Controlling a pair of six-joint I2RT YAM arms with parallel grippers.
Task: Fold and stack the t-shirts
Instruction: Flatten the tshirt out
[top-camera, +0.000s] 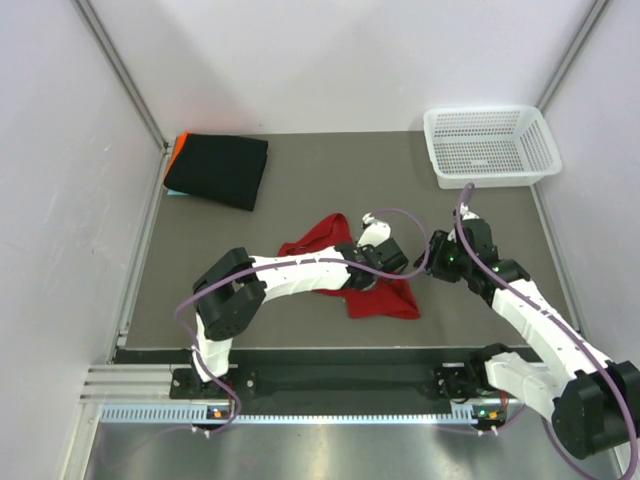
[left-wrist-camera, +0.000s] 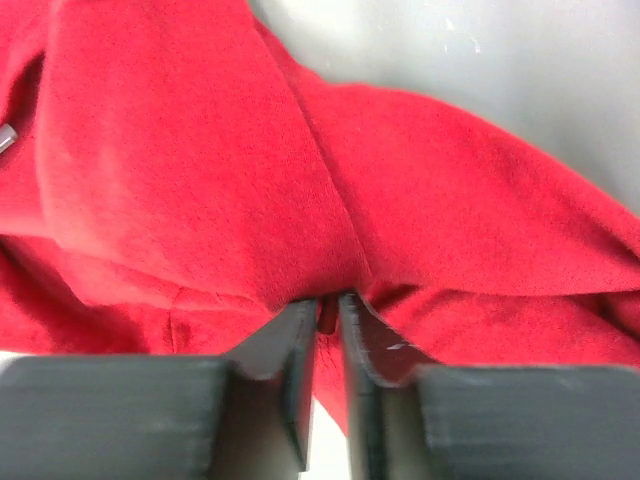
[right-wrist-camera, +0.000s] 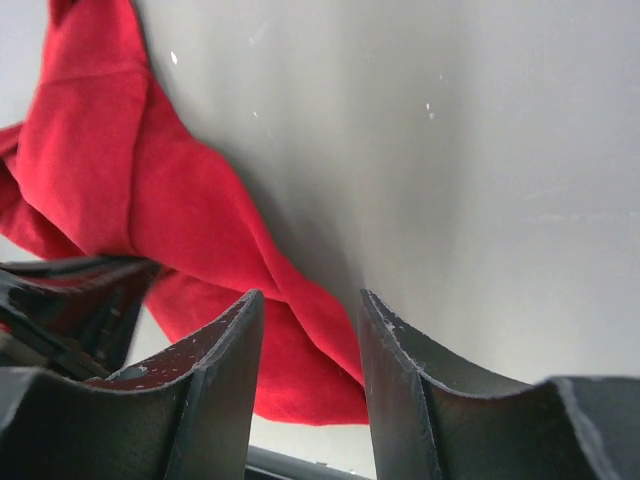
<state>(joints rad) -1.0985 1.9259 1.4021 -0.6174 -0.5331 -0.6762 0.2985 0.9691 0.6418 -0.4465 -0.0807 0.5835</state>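
Red t-shirt (top-camera: 388, 300): crumpled, centre of the top view, on the grey table (top-camera: 320, 180).
Left gripper (left-wrist-camera: 328, 310): jaws nearly together, pinching a fold of the red t-shirt.
Right gripper (right-wrist-camera: 310, 330): jaws apart, holding nothing, just right of the red cloth.
Black t-shirt (top-camera: 218, 170): folded, upper left; orange edge (top-camera: 180, 146) and light-blue edge (top-camera: 172, 192) showing beneath it.
White mesh basket (top-camera: 440, 152): upper right corner.

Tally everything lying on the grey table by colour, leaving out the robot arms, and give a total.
Crumpled red cloth t-shirt: 1
Folded black cloth t-shirt: 1
Orange cloth edge beneath the black one: 1
Light-blue cloth edge beneath it: 1
White plastic mesh basket: 1
Total: 5
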